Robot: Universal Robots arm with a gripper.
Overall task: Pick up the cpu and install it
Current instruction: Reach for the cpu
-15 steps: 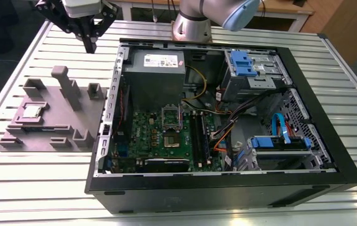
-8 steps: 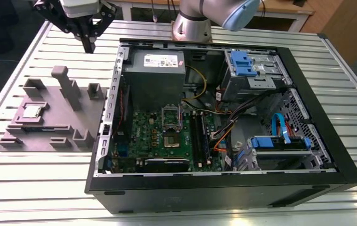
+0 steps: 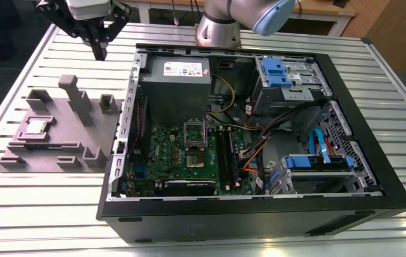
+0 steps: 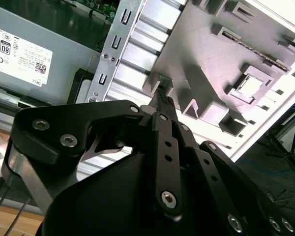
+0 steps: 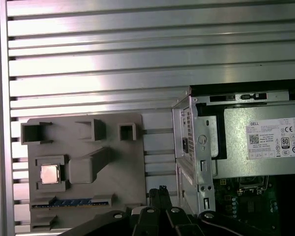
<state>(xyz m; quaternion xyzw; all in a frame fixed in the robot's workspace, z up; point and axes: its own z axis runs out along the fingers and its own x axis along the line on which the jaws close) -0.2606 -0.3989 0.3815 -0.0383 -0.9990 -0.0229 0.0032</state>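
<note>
Currently the cpu [image 3: 37,126] lies in a block [image 3: 61,140] on the slatted table [image 3: 46,206].

My end effector [image 3: 100,52] is matt black; the cpu [image 3: 35,126] shows shiny metal, the block [image 3: 81,136] matt grey plastic.

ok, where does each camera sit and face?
Exterior view: off the arm, high, looking down on the open black computer case, the grey-mauve plastic block and slatted aluminium table; arm and black gripper show.
First wrist view: on the wrist, looking down past the gripper at block and case.
Second wrist view: on the wrist, looking obliquely along the gripper.
Shared: all three hold the small silver square cpu seated in the block.
</note>
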